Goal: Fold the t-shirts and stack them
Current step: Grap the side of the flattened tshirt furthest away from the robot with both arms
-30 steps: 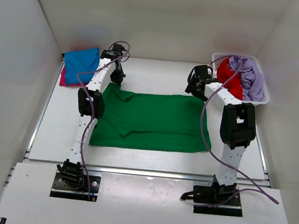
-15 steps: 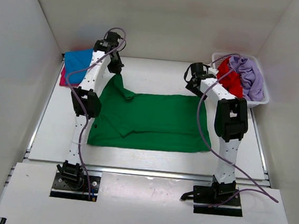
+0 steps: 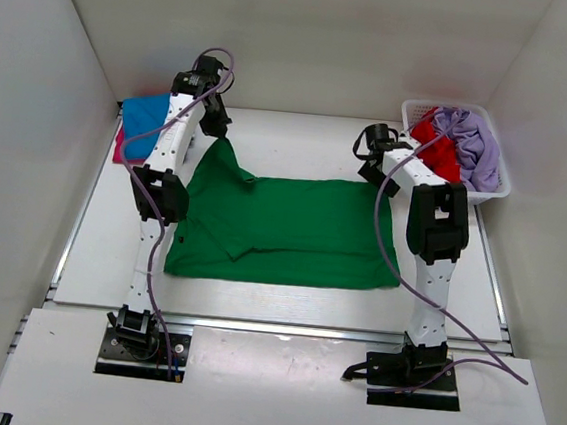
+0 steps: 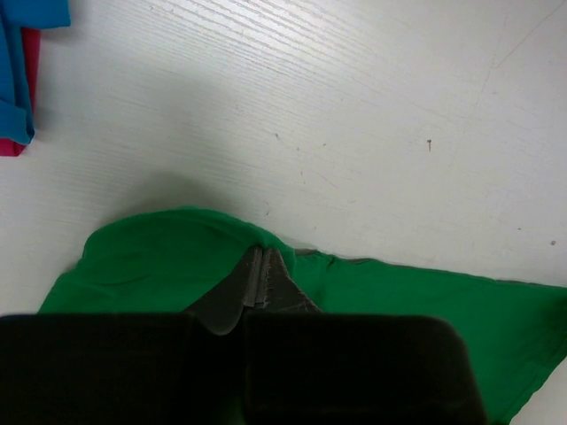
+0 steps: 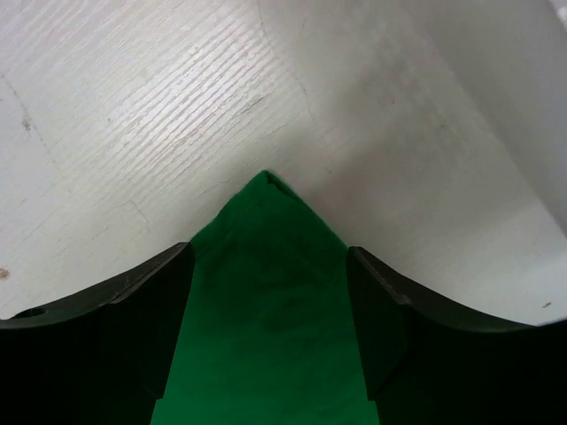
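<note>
The left gripper [image 4: 261, 276] is clamped on the tee's [image 3: 292, 228] raised upper-left corner, while the right gripper [image 5: 267, 257] (fingers apart) flanks its upper-right corner.

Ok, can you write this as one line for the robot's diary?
left gripper: shut on green t-shirt corner, raised | right gripper: open at far-right corner | fold: not yet done

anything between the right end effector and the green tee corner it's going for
Nothing visible does. The right end effector is open, and a corner of the green t-shirt shows straight between its fingers, with only the table beyond.
</note>
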Available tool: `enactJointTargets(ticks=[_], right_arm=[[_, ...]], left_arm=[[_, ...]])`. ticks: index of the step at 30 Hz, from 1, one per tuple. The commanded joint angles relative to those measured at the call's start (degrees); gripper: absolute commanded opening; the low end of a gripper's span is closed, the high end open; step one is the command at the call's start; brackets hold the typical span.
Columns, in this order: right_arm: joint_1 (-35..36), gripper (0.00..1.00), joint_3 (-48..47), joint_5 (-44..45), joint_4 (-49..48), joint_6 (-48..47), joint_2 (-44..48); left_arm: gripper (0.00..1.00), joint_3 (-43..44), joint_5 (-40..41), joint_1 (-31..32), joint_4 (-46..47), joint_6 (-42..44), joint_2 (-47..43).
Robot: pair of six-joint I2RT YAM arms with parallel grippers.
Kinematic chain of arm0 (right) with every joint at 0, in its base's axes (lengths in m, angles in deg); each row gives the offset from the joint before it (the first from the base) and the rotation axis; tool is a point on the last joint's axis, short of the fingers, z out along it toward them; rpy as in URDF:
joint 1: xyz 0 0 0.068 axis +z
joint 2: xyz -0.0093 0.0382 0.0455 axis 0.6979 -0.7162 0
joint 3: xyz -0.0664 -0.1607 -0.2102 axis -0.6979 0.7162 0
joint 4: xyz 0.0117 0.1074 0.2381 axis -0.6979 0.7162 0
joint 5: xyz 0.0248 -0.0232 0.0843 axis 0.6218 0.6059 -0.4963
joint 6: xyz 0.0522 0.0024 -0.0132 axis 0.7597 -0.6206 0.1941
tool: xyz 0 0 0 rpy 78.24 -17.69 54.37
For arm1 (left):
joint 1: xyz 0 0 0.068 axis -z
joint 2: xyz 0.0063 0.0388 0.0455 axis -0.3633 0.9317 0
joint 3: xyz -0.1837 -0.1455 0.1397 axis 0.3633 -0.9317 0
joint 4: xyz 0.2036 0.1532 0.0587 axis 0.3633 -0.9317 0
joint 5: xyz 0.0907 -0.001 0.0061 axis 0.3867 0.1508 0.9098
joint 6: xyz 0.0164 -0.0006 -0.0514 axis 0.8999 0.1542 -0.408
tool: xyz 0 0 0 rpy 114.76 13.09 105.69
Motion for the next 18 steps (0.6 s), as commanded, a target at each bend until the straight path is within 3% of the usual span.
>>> enactJointTargets(ticks=[1, 7, 10, 13, 15, 17, 18], right_arm=[[-1.2, 0.67, -4.8, 2.0, 1.9, 1.7, -3.3], [-1.8, 0.65, -11.6, 0.0, 5.8, 0.2, -7.3], [-2.5, 0.54, -14.0, -0.5, 7.7, 0.4, -8.7], [-2.2, 0.38, -13.9, -1.4, 8.1, 0.4, -8.7], [-2.1, 0.15, -13.3, -1.6, 7.6, 0.6, -8.2], [-2.1, 0.02, -12.0, -1.3, 7.0, 0.3, -7.8], [-2.1, 0.01, -12.0, -1.4, 6.7, -0.1, -6.8]], left_arm=[[0.0, 1.4, -0.7, -0.5, -0.8, 0.7, -4.9], [0.0, 1.2, -1.1, -0.7, -0.8, 0.6, -5.2], [0.0, 1.4, -0.6, -0.8, -1.3, 0.6, -5.4], [0.0, 1.3, -0.7, -0.9, -1.1, 0.7, -5.6], [0.0, 1.4, -0.9, -1.1, -1.4, 0.6, -6.0], [0.0, 1.4, -0.4, -1.2, -2.1, 0.6, -6.1], [0.0, 1.5, -0.5, -1.2, -1.9, 1.0, -6.0]])
